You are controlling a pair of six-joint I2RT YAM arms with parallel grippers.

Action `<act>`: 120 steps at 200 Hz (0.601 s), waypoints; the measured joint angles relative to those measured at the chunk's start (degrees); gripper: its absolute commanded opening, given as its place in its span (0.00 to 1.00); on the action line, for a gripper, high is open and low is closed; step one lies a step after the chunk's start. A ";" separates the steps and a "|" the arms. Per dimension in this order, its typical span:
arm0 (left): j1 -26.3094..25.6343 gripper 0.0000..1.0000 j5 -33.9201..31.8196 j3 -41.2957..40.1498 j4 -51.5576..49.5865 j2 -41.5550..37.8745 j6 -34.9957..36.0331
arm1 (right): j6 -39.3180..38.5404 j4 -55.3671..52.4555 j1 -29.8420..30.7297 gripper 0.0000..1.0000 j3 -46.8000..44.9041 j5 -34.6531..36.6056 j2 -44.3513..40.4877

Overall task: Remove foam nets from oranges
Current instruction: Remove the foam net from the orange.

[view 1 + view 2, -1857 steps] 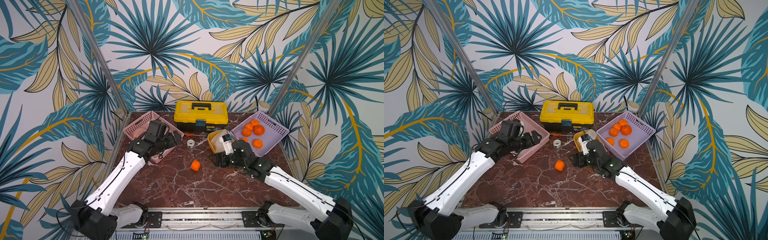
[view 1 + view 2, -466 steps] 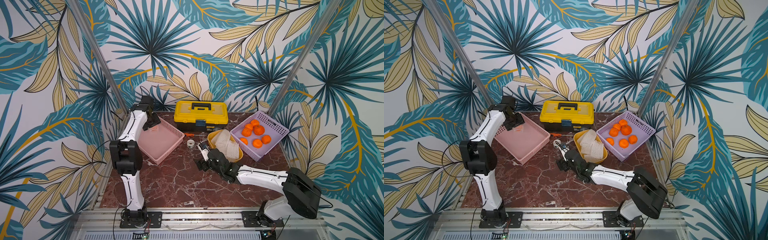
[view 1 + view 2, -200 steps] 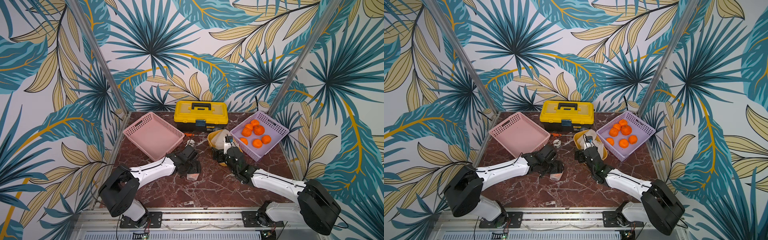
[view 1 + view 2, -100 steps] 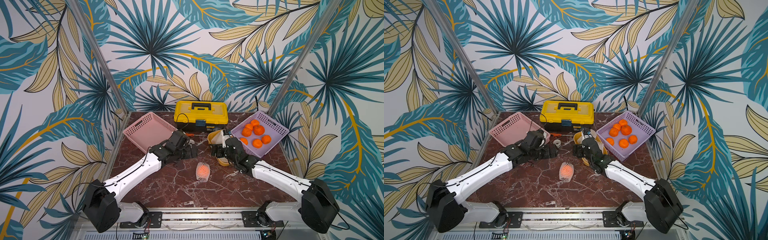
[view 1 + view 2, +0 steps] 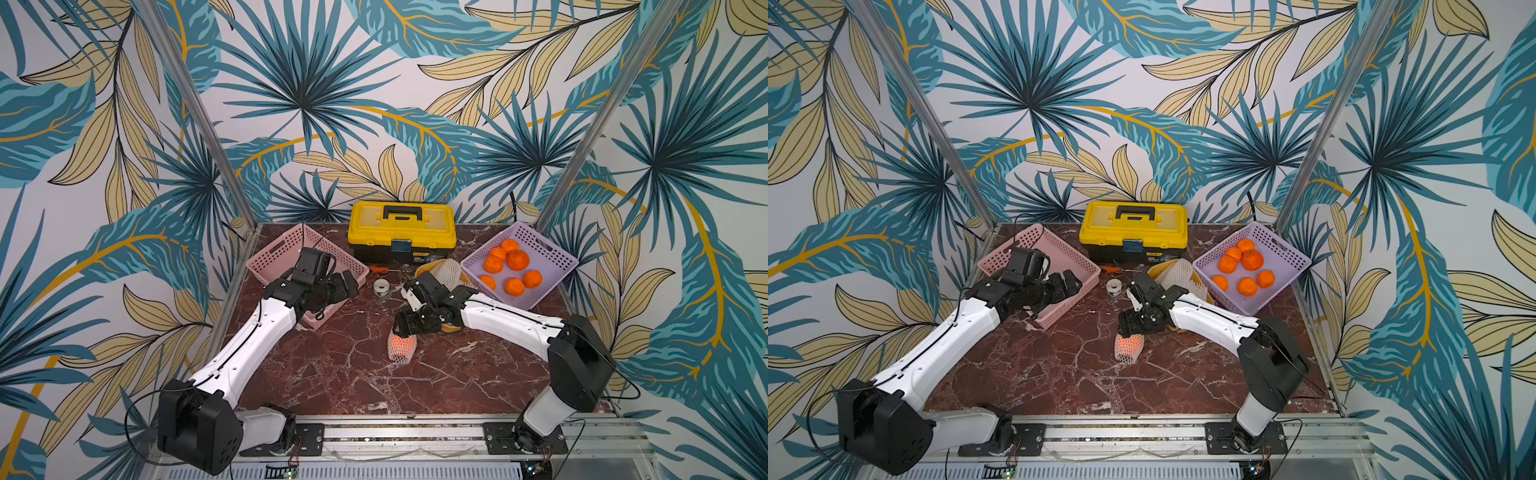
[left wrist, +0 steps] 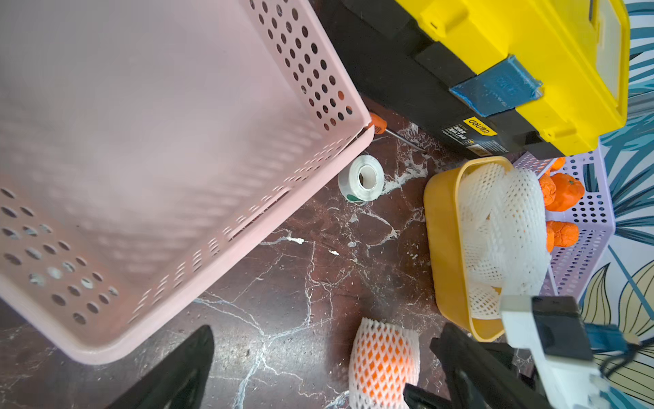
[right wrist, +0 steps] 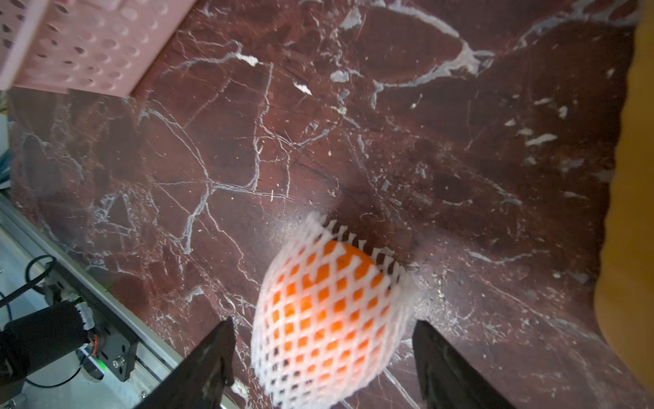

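Note:
One orange inside a white foam net (image 5: 401, 348) (image 5: 1128, 347) lies on the marble table near the middle. My right gripper (image 5: 409, 328) (image 7: 327, 368) is right over it, open, a finger on each side of the netted orange (image 7: 329, 318) with a gap on both sides. My left gripper (image 5: 347, 286) (image 6: 325, 371) hangs open and empty above the near corner of the pink basket (image 5: 282, 253), well apart from the netted orange (image 6: 384, 361). Several bare oranges (image 5: 517, 261) lie in the purple basket (image 5: 552, 253). Empty foam nets (image 6: 502, 226) fill the yellow bowl (image 6: 442, 226).
A yellow toolbox (image 5: 401, 232) stands at the back middle. An orange-handled screwdriver (image 5: 380, 270) and a tape roll (image 5: 380, 287) lie in front of it, between the pink basket and the bowl. Aluminium rails run along the table's front edge.
My right gripper has dropped from beside the yellow bowl onto the netted orange and narrowed a little. My left gripper has drawn back toward the pink basket. The netted orange has not moved.

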 measured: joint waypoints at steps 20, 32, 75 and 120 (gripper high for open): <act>0.24 1.00 0.81 -0.04 -0.11 0.00 1.79 | -0.24 -3.34 0.00 0.88 5.09 2.82 3.32; 0.26 0.99 0.94 -0.17 -0.20 0.04 2.73 | -1.01 -5.27 0.07 0.90 8.00 3.58 5.25; 1.03 0.99 2.32 -1.90 -0.31 0.44 3.91 | -2.19 -8.28 1.51 0.89 10.23 2.38 10.14; 1.42 0.99 5.16 -1.90 -0.20 1.07 4.07 | -1.14 -6.88 1.75 0.67 9.60 -0.39 10.84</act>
